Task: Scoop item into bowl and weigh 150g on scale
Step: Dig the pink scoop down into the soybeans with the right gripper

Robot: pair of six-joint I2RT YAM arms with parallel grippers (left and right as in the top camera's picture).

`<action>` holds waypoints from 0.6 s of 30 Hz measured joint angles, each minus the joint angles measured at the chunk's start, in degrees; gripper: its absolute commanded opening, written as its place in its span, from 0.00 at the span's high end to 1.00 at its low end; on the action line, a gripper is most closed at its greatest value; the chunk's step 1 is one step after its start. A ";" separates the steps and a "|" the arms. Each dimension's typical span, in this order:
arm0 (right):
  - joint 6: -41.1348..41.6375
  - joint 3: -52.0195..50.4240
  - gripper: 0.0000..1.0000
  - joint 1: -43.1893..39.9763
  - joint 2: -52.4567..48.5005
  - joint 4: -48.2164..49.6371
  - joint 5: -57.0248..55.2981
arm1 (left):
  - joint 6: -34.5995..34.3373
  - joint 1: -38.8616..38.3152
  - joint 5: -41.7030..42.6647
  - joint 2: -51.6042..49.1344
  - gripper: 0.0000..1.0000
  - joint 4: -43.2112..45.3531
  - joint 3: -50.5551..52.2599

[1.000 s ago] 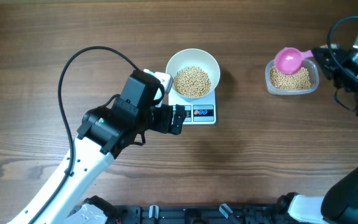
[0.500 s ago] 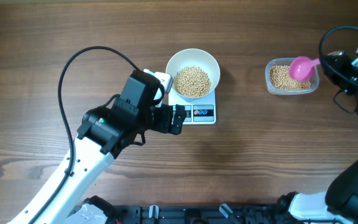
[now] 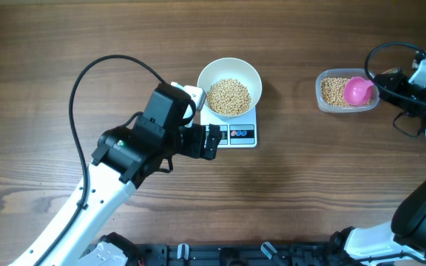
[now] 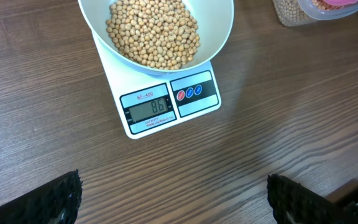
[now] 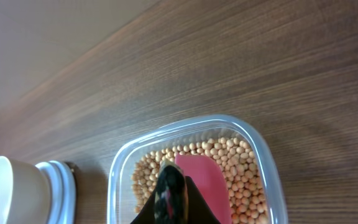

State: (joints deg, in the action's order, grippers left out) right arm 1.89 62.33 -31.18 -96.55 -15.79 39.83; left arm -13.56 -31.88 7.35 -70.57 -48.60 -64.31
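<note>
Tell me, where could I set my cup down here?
Bare wood lies between the flat white digital scale and the clear plastic tub. Crowded: beside the scale, at the left gripper, and at the tub, where the right gripper holds a pink scoop.

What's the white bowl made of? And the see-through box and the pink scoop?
Bowl: smooth, plain white with a slight shine; it could be ceramic or hard plastic, the look doesn't settle which.
Box: clear plastic, most likely, since you can see right through its thin walls.
Scoop: probably plastic, one bright pink colour all over and smooth.
</note>
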 measured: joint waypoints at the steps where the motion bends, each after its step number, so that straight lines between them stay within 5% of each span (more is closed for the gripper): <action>1: -0.55 0.00 0.96 0.00 0.00 0.15 -0.09 | 0.00 0.00 0.00 0.00 0.00 0.00 0.00; 18: 4.17 0.00 0.96 0.46 0.00 7.50 -0.70 | 0.00 0.00 0.00 0.00 0.00 0.00 0.00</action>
State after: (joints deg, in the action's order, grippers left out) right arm 6.07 62.33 -30.72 -96.55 -8.29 39.13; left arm -13.56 -31.88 7.35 -70.57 -48.60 -64.31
